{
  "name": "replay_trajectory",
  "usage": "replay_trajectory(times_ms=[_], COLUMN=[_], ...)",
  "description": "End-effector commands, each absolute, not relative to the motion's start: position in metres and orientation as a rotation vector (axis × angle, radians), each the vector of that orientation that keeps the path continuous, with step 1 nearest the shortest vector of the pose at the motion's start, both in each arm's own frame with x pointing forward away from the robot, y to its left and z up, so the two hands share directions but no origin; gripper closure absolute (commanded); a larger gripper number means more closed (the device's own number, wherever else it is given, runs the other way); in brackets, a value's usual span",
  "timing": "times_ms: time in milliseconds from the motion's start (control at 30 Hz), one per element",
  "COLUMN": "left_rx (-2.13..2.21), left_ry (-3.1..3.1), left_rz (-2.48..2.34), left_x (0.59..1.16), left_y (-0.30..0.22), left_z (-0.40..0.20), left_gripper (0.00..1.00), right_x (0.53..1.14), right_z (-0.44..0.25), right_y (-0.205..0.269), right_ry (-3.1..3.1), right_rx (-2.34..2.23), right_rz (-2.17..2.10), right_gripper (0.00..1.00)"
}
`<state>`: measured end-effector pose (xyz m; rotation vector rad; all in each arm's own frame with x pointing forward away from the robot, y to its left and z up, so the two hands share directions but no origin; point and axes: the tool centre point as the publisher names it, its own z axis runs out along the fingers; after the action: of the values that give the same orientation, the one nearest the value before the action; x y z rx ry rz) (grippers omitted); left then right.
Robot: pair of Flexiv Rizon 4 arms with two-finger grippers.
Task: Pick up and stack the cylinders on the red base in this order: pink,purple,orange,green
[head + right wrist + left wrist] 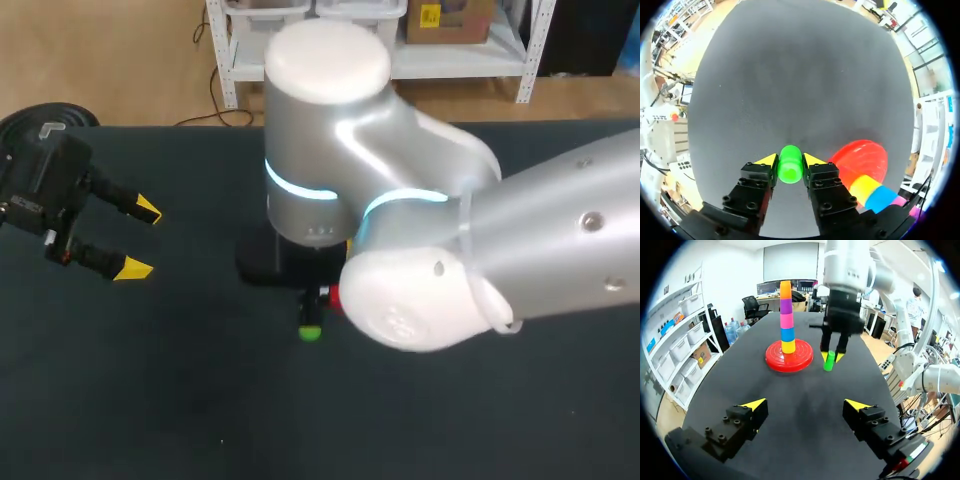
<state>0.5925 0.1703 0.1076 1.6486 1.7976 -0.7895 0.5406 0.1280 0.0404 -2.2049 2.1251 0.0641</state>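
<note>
Right gripper (790, 160) was clamped on the green cylinder (790, 171), one yellow-tipped finger against each side. The cylinder stood upright, just beside the red base (773, 360); whether it touched the dark table (805, 395) could not be told. The base carried a stack (785, 315) of yellow, blue, pink, purple and orange cylinders. In the head view, the left gripper (138, 240) lay at the frame's left, fingers spread wide, holding nothing.
</note>
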Motion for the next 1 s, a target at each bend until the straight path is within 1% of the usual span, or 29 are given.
replay_trajectory(times_ms=[33, 300, 600, 833, 1000], left_rx=[1.649, 1.649, 1.649, 1.649, 1.649], left_ry=[1.794, 1.794, 1.794, 1.794, 1.794], left_rz=[-0.79, -0.79, -0.79, -0.79, -0.79], left_x=[0.593, 0.593, 0.593, 0.593, 0.593], left_y=[0.171, 0.171, 0.171, 0.171, 0.171], left_z=[0.107, 0.107, 0.107, 0.107, 0.107], left_gripper=[0.0, 0.0, 0.0, 0.0, 0.0], right_x=[0.54, 0.563, 0.619, 0.644, 0.651], right_z=[0.093, 0.19, 0.272, 0.307, 0.306], right_y=[0.121, 0.12, 0.096, 0.08, 0.07], right_ry=[2.124, 2.036, 2.106, 2.186, 2.23], right_rx=[-2.215, -2.18, -2.091, -2.039, -2.019], right_rz=[0.036, -0.018, -0.067, -0.079, -0.079], right_gripper=[1.0, 1.0, 1.0, 1.0, 1.0])
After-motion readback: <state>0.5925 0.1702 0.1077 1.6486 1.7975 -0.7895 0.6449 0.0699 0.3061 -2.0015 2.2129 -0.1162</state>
